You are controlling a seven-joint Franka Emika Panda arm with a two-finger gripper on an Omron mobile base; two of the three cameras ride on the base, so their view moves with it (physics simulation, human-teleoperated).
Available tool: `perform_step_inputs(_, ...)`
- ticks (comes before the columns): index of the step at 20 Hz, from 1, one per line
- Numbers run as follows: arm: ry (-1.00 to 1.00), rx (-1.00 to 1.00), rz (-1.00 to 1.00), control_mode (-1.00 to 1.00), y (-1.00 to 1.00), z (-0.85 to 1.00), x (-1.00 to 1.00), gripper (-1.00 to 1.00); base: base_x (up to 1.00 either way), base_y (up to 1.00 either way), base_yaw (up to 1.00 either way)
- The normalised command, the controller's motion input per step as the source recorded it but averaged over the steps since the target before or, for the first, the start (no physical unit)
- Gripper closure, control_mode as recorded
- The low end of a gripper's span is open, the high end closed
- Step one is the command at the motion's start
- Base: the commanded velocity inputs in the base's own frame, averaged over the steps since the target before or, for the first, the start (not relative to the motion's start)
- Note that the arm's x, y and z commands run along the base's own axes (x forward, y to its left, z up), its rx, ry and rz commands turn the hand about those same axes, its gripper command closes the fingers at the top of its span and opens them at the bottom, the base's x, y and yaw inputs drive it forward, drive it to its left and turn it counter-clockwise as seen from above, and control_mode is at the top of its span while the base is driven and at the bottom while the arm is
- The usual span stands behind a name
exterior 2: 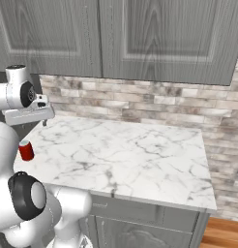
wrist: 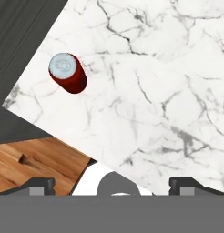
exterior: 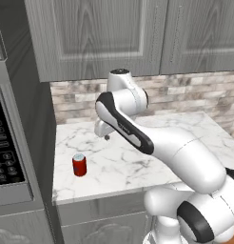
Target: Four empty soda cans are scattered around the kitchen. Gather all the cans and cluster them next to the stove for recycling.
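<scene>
A: Up and to the left of the fingers, in the hand view, stands the small red soda can with the silvery top, upright on the white marble tabletop, close to the tabletop's corner and front edge.

B: And the fingers themselves?

A: Spread wide apart, nothing between them. The two dark tips sit at either side of the hand view with bare marble ahead. I judge they are held open so the can may pass between them once the hand comes over it.

B: Why is the hand so high?

A: It looks straight down from above the tabletop, well clear of the can. From the left base view the fingers hang behind and to the right of the red can, apart from it. That height gives a clear sight of the can's top before any descent, I would say.

B: Is the stove anywhere?

A: I cannot see it. Beside the tabletop on the can's side is a black microwave keypad.
</scene>
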Motion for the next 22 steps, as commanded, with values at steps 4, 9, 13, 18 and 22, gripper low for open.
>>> perform_step_inputs(4, 0.0, 0.0, 0.01, -1.0, 0.31, -0.11, 0.0, -1.0, 0.0, 0.0, 0.0)
perform_step_inputs(9, 0.0, 0.0, 0.0, -1.0, 0.31, -0.15, 0.0, -1.0, 0.0, 0.0, 0.0)
perform_step_inputs(13, 0.0, 0.0, 0.09, -1.0, 0.32, -0.2, 0.07, -1.0, 0.0, 0.0, 0.0)
perform_step_inputs(18, 0.0, 0.0, 0.11, -1.0, 0.3, -0.24, 0.11, -1.0, 0.0, 0.0, 0.0)
perform_step_inputs(22, 0.0, 0.0, 0.13, -1.0, 0.26, -0.26, 0.15, -1.0, 0.0, 0.0, 0.0)
